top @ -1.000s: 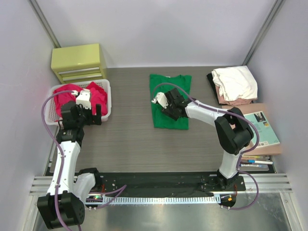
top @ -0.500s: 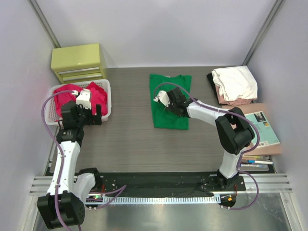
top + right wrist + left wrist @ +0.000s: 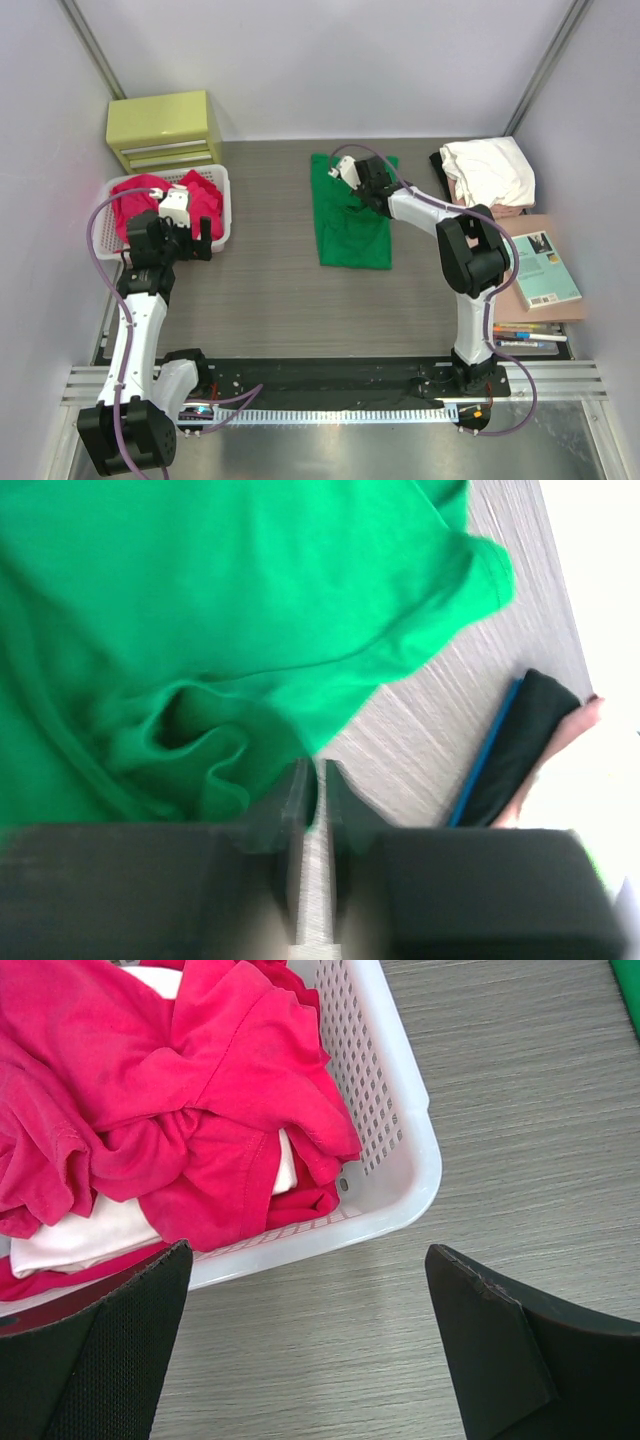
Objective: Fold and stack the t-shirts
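1. Right gripper [image 3: 318,785]: its fingers are drawn to a thin slit at the rumpled edge of the one green t-shirt [image 3: 200,600]. Whether cloth is pinched cannot be told.
2. To its right is one folded stack [image 3: 488,172], white over pink over black.
3. Left gripper [image 3: 305,1355] is spread wide over bare table [image 3: 520,1110]. Ahead is the corner of one basket [image 3: 400,1160], holding tangled red t-shirts [image 3: 200,1090], number unclear.

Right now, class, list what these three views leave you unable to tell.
Right wrist view: blur hides whether the right gripper pinches the green t-shirt.
Left wrist view: the red shirts cover the basket floor; the frame cuts off its left part.
Top view: the white shirt hides most of the stack beneath.
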Available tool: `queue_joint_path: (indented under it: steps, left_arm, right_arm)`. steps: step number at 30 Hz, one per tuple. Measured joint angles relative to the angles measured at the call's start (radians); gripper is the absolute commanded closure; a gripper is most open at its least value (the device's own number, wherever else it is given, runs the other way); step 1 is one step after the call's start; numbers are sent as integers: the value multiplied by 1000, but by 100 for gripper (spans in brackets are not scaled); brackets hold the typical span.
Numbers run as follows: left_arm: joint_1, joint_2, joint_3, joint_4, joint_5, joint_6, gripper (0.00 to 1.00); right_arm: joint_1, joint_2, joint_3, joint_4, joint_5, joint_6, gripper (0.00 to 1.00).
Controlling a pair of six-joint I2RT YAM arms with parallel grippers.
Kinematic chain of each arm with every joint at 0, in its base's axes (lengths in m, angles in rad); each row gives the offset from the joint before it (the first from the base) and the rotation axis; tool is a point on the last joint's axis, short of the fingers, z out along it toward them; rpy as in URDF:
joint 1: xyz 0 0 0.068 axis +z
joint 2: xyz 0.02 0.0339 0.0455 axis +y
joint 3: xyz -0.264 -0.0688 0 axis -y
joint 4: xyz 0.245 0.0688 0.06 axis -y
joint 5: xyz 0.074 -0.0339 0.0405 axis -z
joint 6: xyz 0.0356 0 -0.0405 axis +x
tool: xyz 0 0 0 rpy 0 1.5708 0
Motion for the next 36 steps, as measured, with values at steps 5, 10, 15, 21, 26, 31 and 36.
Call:
queue_joint_path:
  steps: [5, 10, 15, 21, 26, 31, 36]
  left_arm:
    - [0, 1, 0, 0, 3, 2, 0]
    - [0, 3, 0, -1, 8, 5, 0]
    - [0, 6, 0, -3, 9, 9, 0]
    - [0, 8, 0, -7, 14, 11, 0]
    - [0, 8, 0, -7, 18, 12, 0]
    - [0, 10, 0, -7, 18, 12, 0]
    - [0, 13, 0, -7, 18, 12, 0]
  right_arm:
    - [-39, 24, -7, 17, 33, 17, 18]
    - [-34, 2, -73, 51, 48, 36, 12]
    - [-25, -120, -159, 60, 61, 66, 12]
    - [-1, -334, -242, 66, 73, 108, 99]
    - [17, -460, -297, -4, -75, 201, 99]
    - [47, -455, -304, -96, -220, 277, 99]
    - [61, -358, -270, -170, -358, 299, 99]
